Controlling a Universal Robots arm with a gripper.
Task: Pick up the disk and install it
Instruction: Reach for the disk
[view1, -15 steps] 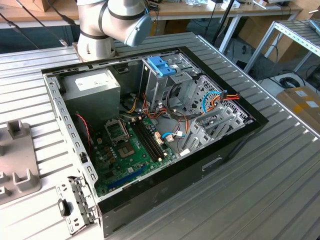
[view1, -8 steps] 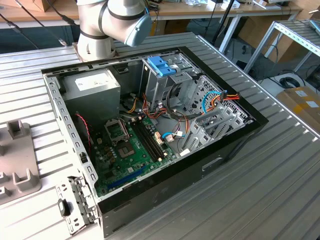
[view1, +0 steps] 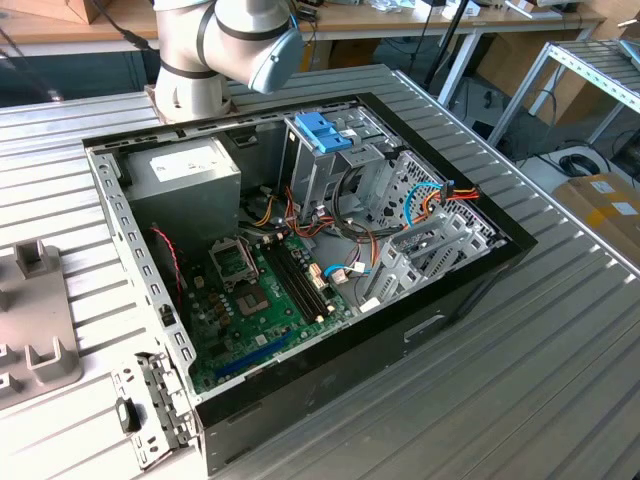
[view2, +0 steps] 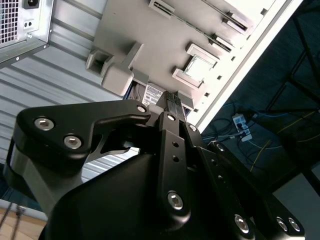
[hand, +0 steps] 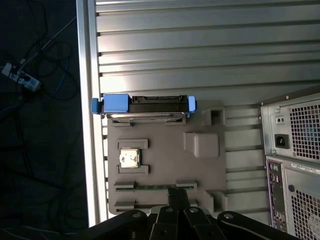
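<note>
First wrist view: disk (hand: 145, 107) on edge (long axis along table (hand: 200, 50) ribs), end effector (hand: 177, 193) seemingly pressed together.

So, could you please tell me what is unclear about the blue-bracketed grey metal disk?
Second wrist view: the black metal gripper and grey fixture tray hide most of the disk.
First wrist view: disk edge-on, label face hidden.
Exterior view: tray cut off at left.

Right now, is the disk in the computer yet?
Not yet. Nothing looks done: the disk stands in the grey tray. The gripper hangs above that tray, apart from the disk. Picking it up and putting it into the computer are both left.
</note>
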